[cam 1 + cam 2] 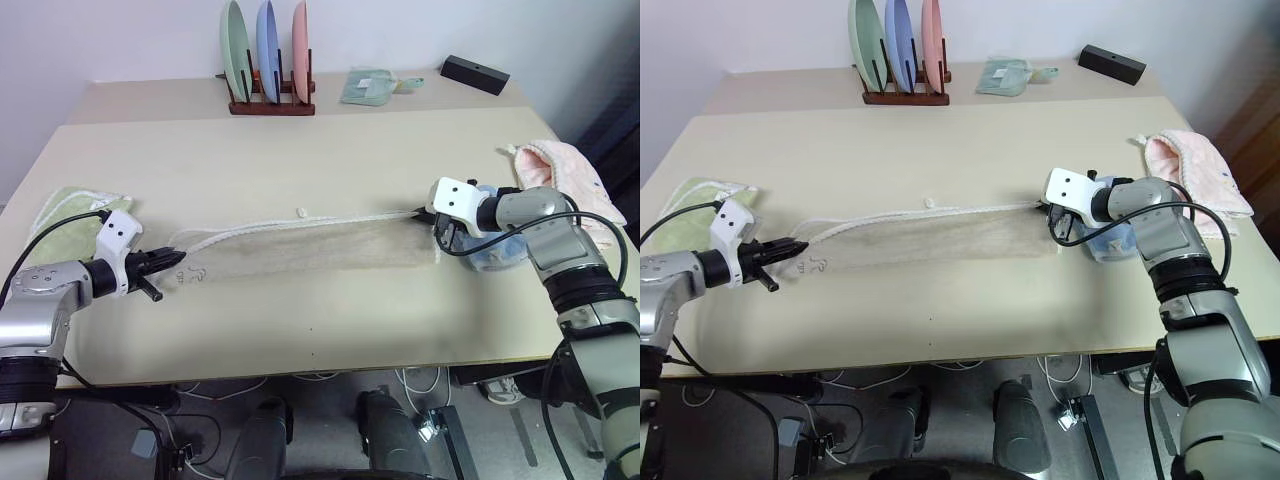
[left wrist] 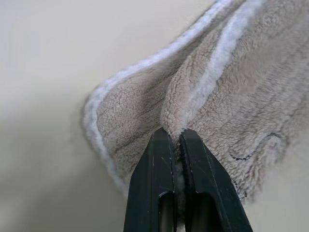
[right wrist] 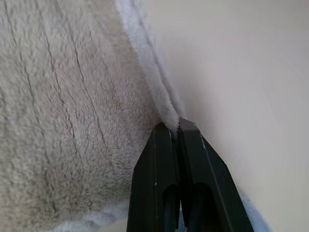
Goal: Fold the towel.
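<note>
Towel (image 1: 300, 250), beige with white corded edging, stretches flat across the surface (image 1: 300, 160); left tool (image 1: 172, 259) and right tool (image 1: 428, 213) each pinch an end.

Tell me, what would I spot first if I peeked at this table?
The long tan towel stretched across the middle of the table, with the left gripper pinching one end and the right gripper pinching the other. Next, the three plates, green, blue and pink, standing in a rack at the back.
</note>
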You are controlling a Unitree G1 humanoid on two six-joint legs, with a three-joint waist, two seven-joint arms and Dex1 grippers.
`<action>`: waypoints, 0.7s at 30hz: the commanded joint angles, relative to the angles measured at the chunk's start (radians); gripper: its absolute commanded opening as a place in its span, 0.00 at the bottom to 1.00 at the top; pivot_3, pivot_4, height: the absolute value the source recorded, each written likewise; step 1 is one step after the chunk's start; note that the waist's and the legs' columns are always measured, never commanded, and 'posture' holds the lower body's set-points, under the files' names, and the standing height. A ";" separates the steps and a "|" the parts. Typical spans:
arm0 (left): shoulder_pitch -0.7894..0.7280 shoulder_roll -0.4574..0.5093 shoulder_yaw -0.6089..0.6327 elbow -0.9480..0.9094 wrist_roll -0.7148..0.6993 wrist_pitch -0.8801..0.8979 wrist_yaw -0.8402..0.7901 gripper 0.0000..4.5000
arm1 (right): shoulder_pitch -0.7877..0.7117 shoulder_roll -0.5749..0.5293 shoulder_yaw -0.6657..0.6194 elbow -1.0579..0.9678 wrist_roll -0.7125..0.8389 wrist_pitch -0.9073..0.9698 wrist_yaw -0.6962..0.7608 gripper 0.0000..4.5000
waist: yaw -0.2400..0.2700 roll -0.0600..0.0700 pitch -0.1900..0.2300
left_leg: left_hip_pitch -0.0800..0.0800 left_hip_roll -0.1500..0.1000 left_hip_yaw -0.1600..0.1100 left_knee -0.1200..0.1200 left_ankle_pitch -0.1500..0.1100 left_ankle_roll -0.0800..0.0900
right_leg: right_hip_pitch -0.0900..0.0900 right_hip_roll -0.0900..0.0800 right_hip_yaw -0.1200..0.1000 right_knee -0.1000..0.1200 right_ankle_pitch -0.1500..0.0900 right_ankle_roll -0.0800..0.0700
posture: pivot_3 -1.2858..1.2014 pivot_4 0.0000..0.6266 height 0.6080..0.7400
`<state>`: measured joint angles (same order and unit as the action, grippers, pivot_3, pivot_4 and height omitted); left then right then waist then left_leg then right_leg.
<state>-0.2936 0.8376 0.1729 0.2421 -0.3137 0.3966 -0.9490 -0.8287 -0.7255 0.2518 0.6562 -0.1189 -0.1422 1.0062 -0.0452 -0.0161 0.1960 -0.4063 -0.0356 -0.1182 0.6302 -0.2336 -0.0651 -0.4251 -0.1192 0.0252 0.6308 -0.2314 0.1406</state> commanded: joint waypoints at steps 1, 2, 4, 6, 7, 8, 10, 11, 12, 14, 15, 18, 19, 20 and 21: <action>-0.034 -0.005 0.009 0.020 0.010 -0.028 0.012 0.00 | -0.040 0.000 -0.015 0.038 -0.018 -0.049 -0.012 0.00 | 0.001 0.000 0.000 | 0.000 0.000 0.000 0.000 0.000 0.000 | 0.000 0.000 0.000 0.000 0.000 0.000 | 0.52 0.24 1.00; -0.042 -0.009 0.009 0.029 0.011 -0.031 0.015 0.00 | -0.041 0.002 -0.017 0.044 -0.021 -0.055 -0.012 0.00 | 0.001 0.000 0.000 | 0.000 0.000 0.000 0.000 0.000 0.000 | 0.000 0.000 0.000 0.000 0.000 0.000 | 0.52 0.24 1.00; -0.052 -0.013 0.008 0.042 0.015 -0.035 0.015 0.00 | -0.042 0.004 -0.020 0.055 -0.026 -0.066 -0.013 0.00 | 0.000 0.000 0.000 | 0.000 0.000 0.000 0.000 0.000 0.000 | 0.000 0.000 0.000 0.000 0.000 0.000 | 0.52 0.24 1.00; -0.053 -0.015 0.012 0.046 0.010 -0.027 0.013 0.00 | -0.043 0.005 -0.028 0.062 -0.028 -0.068 -0.028 0.00 | -0.001 0.000 0.000 | 0.000 0.000 0.000 0.000 0.000 0.000 | 0.000 0.000 0.000 0.000 0.000 0.000 | 0.52 0.24 1.00; -0.055 -0.017 0.016 0.049 0.006 -0.019 0.014 0.07 | -0.043 0.007 -0.034 0.066 -0.027 -0.066 -0.037 0.00 | -0.002 0.000 0.000 | 0.000 0.000 0.000 0.000 0.000 0.000 | 0.000 0.000 0.000 0.001 0.000 0.000 | 0.52 0.24 1.00; -0.056 -0.019 0.021 0.051 -0.001 -0.007 0.018 0.15 | -0.042 0.007 -0.038 0.066 -0.026 -0.064 -0.042 0.00 | -0.001 0.000 0.000 | 0.000 0.000 0.000 0.000 0.000 0.000 | 0.000 0.000 0.000 0.001 0.000 0.000 | 0.52 0.24 1.00; -0.058 -0.023 0.031 0.053 -0.011 0.005 0.022 0.31 | -0.042 0.009 -0.045 0.064 -0.019 -0.055 -0.053 0.06 | -0.001 0.000 0.000 | 0.000 0.000 0.000 0.000 0.000 0.000 | 0.000 0.000 0.000 0.001 0.000 0.000 | 0.52 0.24 1.00; -0.057 -0.024 0.040 0.052 -0.014 0.004 0.029 0.42 | -0.039 0.009 -0.052 0.054 -0.013 -0.052 -0.063 0.12 | -0.001 0.000 0.000 | 0.000 0.000 0.000 0.000 0.000 0.000 | 0.000 0.000 0.000 0.001 0.000 0.000 | 0.52 0.24 1.00; -0.057 -0.027 0.049 0.052 -0.016 0.003 0.040 0.52 | -0.035 0.008 -0.057 0.043 -0.012 -0.052 -0.075 0.18 | -0.001 0.000 0.000 | 0.000 0.000 0.000 0.000 0.000 0.000 | 0.000 0.000 0.000 0.001 0.000 0.000 | 0.52 0.24 1.00; -0.055 -0.031 0.064 0.051 -0.018 0.002 0.063 0.75 | -0.023 0.004 -0.065 0.019 -0.014 -0.054 -0.095 0.40 | 0.000 0.000 0.000 | 0.000 0.000 0.000 0.000 0.000 0.000 | 0.000 0.000 0.000 0.001 0.000 0.000 | 0.52 0.24 1.00; -0.064 -0.038 0.074 0.066 -0.008 -0.009 0.097 0.85 | -0.013 0.003 -0.073 0.001 -0.013 -0.051 -0.108 0.49 | 0.000 0.000 0.000 | 0.000 0.000 0.000 0.000 0.000 0.000 | 0.000 0.000 0.000 0.001 0.000 0.000 | 0.52 0.24 1.00; -0.096 -0.072 0.131 0.095 -0.034 0.005 0.178 0.99 | 0.032 -0.009 -0.095 -0.072 -0.010 -0.032 -0.136 0.62 | 0.002 0.000 0.000 | 0.000 0.000 0.000 0.000 0.000 0.000 | 0.000 0.000 0.000 0.001 0.000 0.000 | 0.52 0.24 1.00; -0.106 -0.084 0.150 0.096 -0.045 0.016 0.201 0.99 | 0.050 -0.014 -0.103 -0.104 -0.010 -0.021 -0.143 0.62 | 0.001 0.000 0.000 | 0.000 0.000 0.000 0.000 0.000 0.000 | 0.000 0.000 0.000 0.001 0.000 0.000 | 0.52 0.24 1.00; -0.112 -0.094 0.165 0.095 -0.053 0.022 0.221 0.99 | 0.066 -0.019 -0.111 -0.133 -0.010 -0.010 -0.149 0.62 | 0.002 0.000 0.000 | 0.000 0.000 0.000 0.001 0.000 0.000 | 0.000 0.000 0.000 0.001 0.000 0.000 | 0.52 0.24 1.00; -0.117 -0.107 0.180 0.093 -0.058 0.019 0.249 0.99 | 0.085 -0.027 -0.123 -0.171 -0.011 0.001 -0.160 0.62 | 0.002 0.000 0.000 | 0.000 0.000 0.000 0.001 0.000 0.000 | 0.000 0.000 0.000 0.001 0.000 0.000 | 0.52 0.24 1.00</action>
<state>-0.3953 0.7311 0.3025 0.3462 -0.3488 0.4139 -0.7380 -0.7487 -0.7284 0.1720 0.5536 -0.1423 -0.1527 0.8659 -0.0427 -0.0162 0.1959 -0.4063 -0.0359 -0.1186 0.6308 -0.2335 -0.0652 -0.4253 -0.1192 0.0252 0.6319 -0.2313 0.1408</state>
